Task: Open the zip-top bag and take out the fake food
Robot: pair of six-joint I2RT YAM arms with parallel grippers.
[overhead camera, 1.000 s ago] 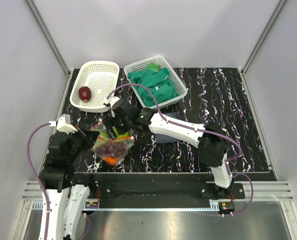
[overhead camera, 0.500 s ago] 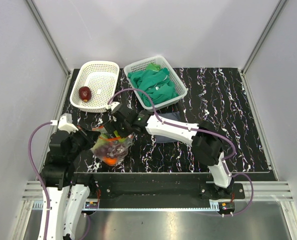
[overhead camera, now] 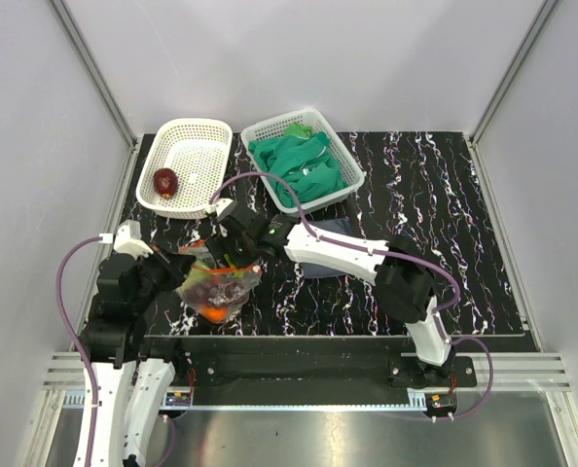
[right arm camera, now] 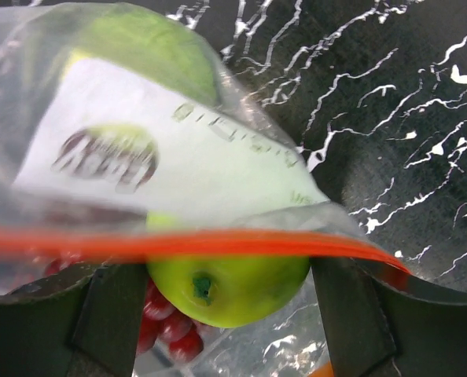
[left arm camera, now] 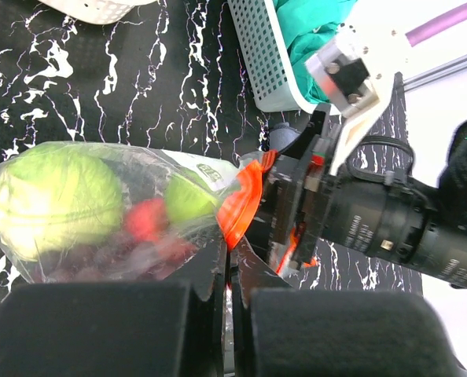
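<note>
The zip-top bag (overhead camera: 219, 288) lies at the near left of the table, clear, with an orange-red zip strip (right arm camera: 178, 243). Inside it I see fake food: a pale green cabbage (left arm camera: 53, 196), a red tomato (left arm camera: 147, 220), dark grapes (right arm camera: 167, 330) and a green apple (right arm camera: 241, 287). My left gripper (left arm camera: 232, 247) is shut on the bag's mouth edge by the strip. My right gripper (right arm camera: 229, 271) reaches into the bag's mouth, and its fingers (right arm camera: 112, 314) press on both sides of the green apple. In the top view the right gripper (overhead camera: 233, 255) hides the mouth.
At the back left, a white basket (overhead camera: 206, 146) holds a dark red apple (overhead camera: 165, 181). A second white basket (overhead camera: 347, 175) beside it is full of green cloths. A dark grey-blue cloth (overhead camera: 333, 229) lies partly under the right arm. Grey walls stand close on both sides.
My right gripper has dropped lower into the bag's mouth and its jaws have narrowed around the green apple. The left gripper keeps its hold, and the bag is in about the same place.
</note>
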